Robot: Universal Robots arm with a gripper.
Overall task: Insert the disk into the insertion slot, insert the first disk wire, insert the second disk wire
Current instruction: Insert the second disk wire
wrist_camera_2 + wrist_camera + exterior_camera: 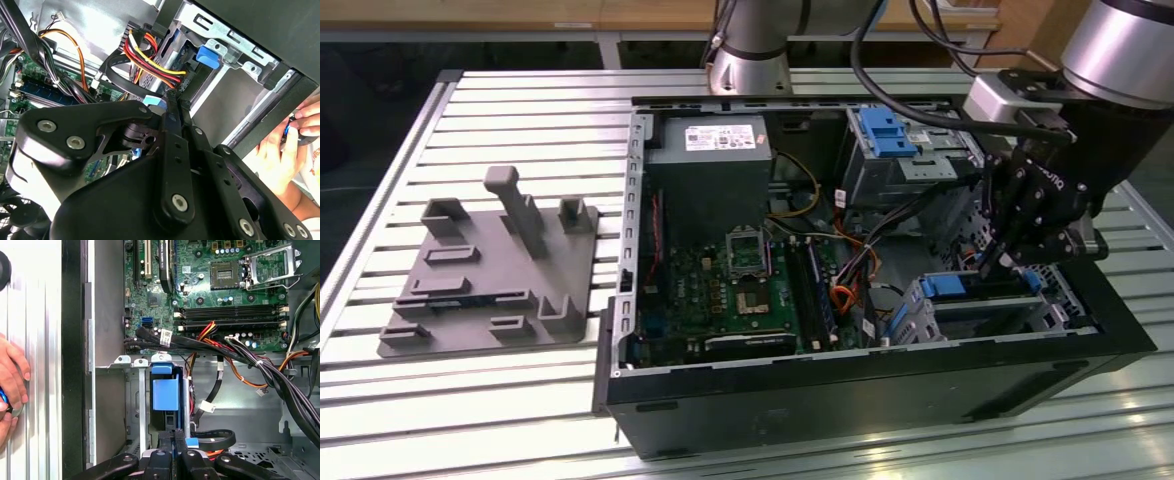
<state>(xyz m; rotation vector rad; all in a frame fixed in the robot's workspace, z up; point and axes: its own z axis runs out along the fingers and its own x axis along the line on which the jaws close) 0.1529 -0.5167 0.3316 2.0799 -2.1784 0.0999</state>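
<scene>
Gripper closes over drive cage inside open computer case

From the exterior view's left: one grey fixture plate (487,270) on the slatted table (480,410), then one open computer case (854,385). At its right, the gripper (997,262), fingers (172,450) pressed together on a thin blue-tipped connector (192,442), hangs just above the insertion slot (987,310), where the disk (165,392) sits blue-framed. One person's two hands hold a small object outside the case wall.

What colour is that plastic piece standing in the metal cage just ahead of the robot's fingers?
Bright blue plastic carrier, clearest in the first wrist view.
</scene>
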